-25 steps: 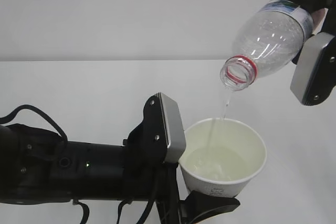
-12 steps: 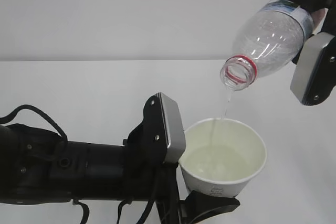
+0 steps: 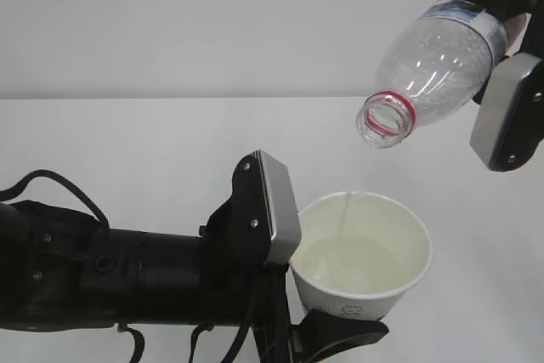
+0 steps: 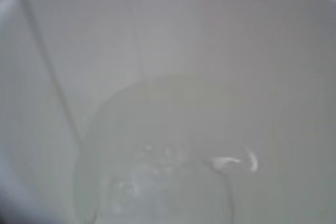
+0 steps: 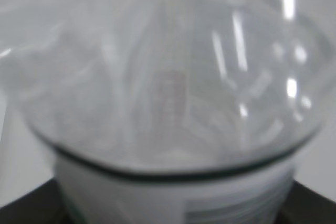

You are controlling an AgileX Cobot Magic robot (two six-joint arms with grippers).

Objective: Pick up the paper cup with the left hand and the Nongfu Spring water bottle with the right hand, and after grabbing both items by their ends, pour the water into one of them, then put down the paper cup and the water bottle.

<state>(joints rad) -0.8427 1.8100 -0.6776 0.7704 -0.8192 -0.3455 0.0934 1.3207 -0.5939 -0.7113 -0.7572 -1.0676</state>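
**Pouring nearly done: thin trickle falls from bottle to cup**

While a thin thread of water (image 3: pixel 344 214) drops into the cup, the pouring step looks close to its end; the bottle appears almost empty.

Largest first: one left hand (image 3: pixel 293 295), on a thick black arm at the near left, is clamped on the paper cup's base, holding it upright. One right hand (image 3: pixel 510 57), at the far upper right, is clamped on the bottle's bottom end.

One Nongfu Spring water bottle (image 3: pixel 433 61), clear and uncapped with a red neck ring, tilts mouth-down to the left, above and apart from the cup. One white paper cup (image 3: pixel 361 295) sits near centre, pale water pooled inside.

Next, I judge, the bottle needs tipping back upright, then both things lowered onto the white table (image 3: pixel 127 138) and released.
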